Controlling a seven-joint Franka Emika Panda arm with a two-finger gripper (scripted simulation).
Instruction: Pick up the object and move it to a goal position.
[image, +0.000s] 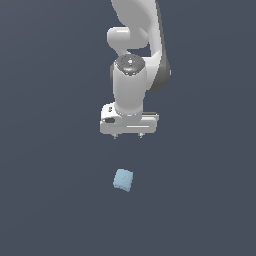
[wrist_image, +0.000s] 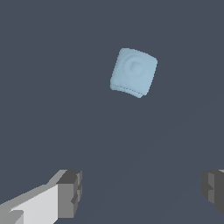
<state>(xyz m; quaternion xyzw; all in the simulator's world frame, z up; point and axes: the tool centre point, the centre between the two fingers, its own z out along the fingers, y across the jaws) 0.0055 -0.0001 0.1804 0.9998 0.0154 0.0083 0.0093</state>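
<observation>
The object is a small pale sky-blue block (image: 123, 180) with rounded edges. It lies on the dark grey floor, turned a little askew. In the wrist view the block (wrist_image: 134, 72) shows a faint round mark on its top. My gripper (image: 128, 135) hangs above the floor, farther back in the exterior view than the block and apart from it. Only the short fingertips show below the white hand. In the wrist view the gripper (wrist_image: 142, 190) is open and empty, its two grey fingertips (wrist_image: 70, 192) wide apart, wider than the block.
The white arm (image: 135, 50) rises from the hand toward the top of the exterior view. The floor (image: 50, 175) is a plain dark grey surface with no other objects or edges in view.
</observation>
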